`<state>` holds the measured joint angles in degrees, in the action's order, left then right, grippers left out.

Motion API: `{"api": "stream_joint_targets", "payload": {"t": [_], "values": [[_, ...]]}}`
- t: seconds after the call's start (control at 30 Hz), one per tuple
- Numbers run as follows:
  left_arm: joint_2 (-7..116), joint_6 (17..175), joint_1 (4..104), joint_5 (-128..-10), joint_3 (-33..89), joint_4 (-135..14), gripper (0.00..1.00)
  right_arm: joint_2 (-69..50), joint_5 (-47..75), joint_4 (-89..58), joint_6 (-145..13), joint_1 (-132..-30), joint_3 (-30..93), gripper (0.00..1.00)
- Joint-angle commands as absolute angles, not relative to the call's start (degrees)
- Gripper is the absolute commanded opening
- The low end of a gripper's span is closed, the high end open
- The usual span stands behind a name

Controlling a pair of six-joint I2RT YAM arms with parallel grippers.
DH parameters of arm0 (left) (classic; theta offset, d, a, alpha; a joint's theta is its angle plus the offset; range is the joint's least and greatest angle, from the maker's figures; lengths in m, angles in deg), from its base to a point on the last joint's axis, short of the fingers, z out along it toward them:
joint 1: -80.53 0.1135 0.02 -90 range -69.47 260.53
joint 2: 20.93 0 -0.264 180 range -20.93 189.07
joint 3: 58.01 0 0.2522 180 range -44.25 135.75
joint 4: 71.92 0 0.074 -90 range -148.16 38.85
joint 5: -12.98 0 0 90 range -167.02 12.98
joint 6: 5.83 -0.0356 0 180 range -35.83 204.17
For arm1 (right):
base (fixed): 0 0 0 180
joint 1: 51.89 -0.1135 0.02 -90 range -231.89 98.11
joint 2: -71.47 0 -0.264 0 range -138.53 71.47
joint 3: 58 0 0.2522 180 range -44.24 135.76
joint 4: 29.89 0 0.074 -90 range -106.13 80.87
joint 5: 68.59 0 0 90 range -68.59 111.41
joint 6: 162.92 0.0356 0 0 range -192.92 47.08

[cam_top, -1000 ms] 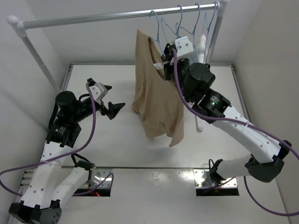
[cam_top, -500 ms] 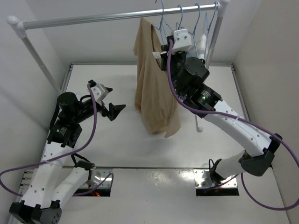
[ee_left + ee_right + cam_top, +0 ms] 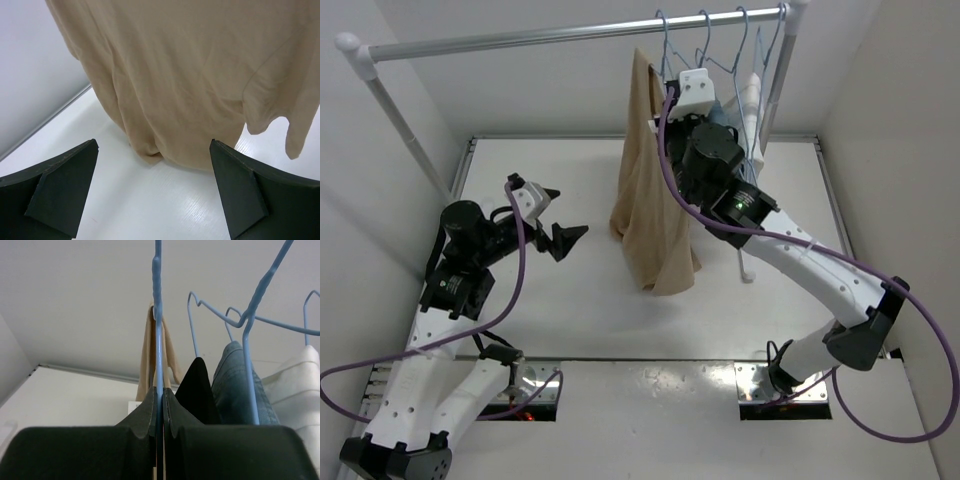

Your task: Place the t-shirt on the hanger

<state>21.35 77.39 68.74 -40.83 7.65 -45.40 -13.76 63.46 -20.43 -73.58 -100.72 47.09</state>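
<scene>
1. White walls close in a white desk (image 3: 550,300), and a metal rail (image 3: 520,38) runs across the back above it.
2. The t-shirt (image 3: 650,210) hangs in long folds from the hanger (image 3: 158,315), up near the right part of the rail. Its hem falls close to the desk, though whether it touches cannot be told.
3. The right end effector (image 3: 159,395) is clamped together on the hanger's thin wire, well below its twisted neck. Gripping there probably lets the cloth's weight hang straight down and leaves the hook free to go over the rail.
4. The wire runs out of the top of the right wrist view, but the top view shows that the hook is over the rail.
5. A black garment (image 3: 197,385), a denim garment (image 3: 235,380) and a white garment (image 3: 295,385) hang just to the right on similar blue hangers (image 3: 250,325). The held hanger sits left of them, seemingly to avoid tangling.
6. The left end effector (image 3: 567,210) has its fingers spread wide and holds nothing. It hovers over the desk left of the t-shirt and points at it, apparently ready to steady the cloth.
7. The shirt appears to be on the hanger, so what is likely left is to let go.
</scene>
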Motion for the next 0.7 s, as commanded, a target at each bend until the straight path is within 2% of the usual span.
{"api": "stream_joint_targets", "payload": {"t": [0.0, 0.1, 0.17, 0.2, 0.23, 0.3, 0.33, 0.47, 0.67], "values": [[20.7, 78.5, 69.5, -40.5, 7.2, -46.8, 1.0, -11.2, 62.8, -21.4, -70.9, -100.5, 46.3, 0.0], [20.7, 78.5, 69.5, -39.9, 7.2, -46.8, 1.0, -10.4, 61.9, -21.4, -70.9, -101.0, 45.5, 0.02], [20.7, 79.0, 69.5, -39.9, 6.6, -46.8, 1.0, -9.4, 61.9, -20.8, -70.9, -101.0, 45.0, 0.13], [20.7, 79.0, 69.5, -39.9, 6.6, -46.8, 1.0, -9.4, 61.9, -20.8, -70.9, -101.0, 44.4, 0.23], [20.7, 79.0, 69.5, -39.9, 6.6, -46.8, 1.0, -8.7, 61.9, -20.8, -71.6, -101.0, 44.4, 0.48], [20.2, 79.0, 69.5, -39.9, 6.6, -46.8, 1.0, -7.3, 60.2, -22.2, -73.5, -101.0, 43.0, 0.66], [20.2, 79.0, 69.5, -40.5, 6.6, -46.8, 1.0, -7.3, 58.8, -22.2, -74.4, -101.0, 43.0, 0.79], [19.7, 79.0, 69.5, -40.5, 6.1, -46.8, 1.0, -5.9, 57.7, -23.3, -79.0, -101.5, 43.5, 0.89], [19.1, 79.0, 69.5, -41.6, 5.0, -46.3, 1.0, -1.7, 50.9, -27.8, -85.1, -101.5, 44.8, 0.92]]}}
